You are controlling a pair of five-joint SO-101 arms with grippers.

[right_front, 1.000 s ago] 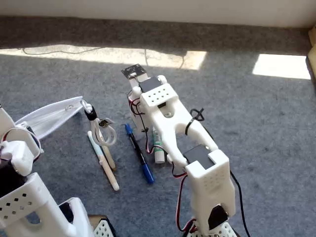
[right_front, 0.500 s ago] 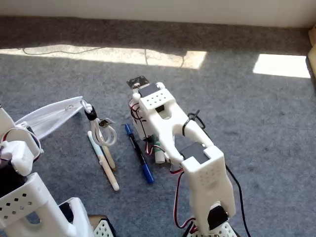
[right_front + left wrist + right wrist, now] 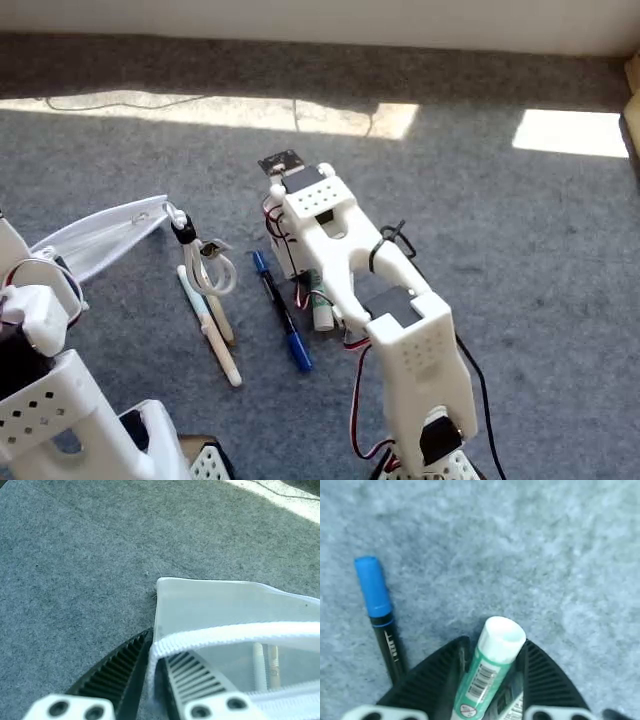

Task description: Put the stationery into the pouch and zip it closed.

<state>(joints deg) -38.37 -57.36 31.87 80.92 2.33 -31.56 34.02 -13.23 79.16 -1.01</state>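
A translucent white pouch (image 3: 100,235) is held up over the grey carpet, and its zip pull (image 3: 183,228) points toward the pens. My left gripper (image 3: 156,642) is shut on the pouch's (image 3: 225,605) webbing edge at one corner. Two white pens (image 3: 212,325) and a blue-capped black pen (image 3: 283,312) lie side by side on the carpet. My right gripper (image 3: 495,641) is part open around a green-and-white tube (image 3: 492,660) with a white cap. The blue pen (image 3: 377,600) lies just beside this gripper. In the high view the tube (image 3: 321,310) pokes out from under the right arm.
The right arm's white body (image 3: 380,300) stretches across the middle, with its cables hanging over the tube. The left arm (image 3: 40,330) fills the near left corner. Open carpet lies to the right and at the back, with a cable (image 3: 120,100) by the far wall.
The right arm has drawn back a little toward its base, with its wrist over the green-and-white tube. The pouch, the pens and the left arm have not moved.
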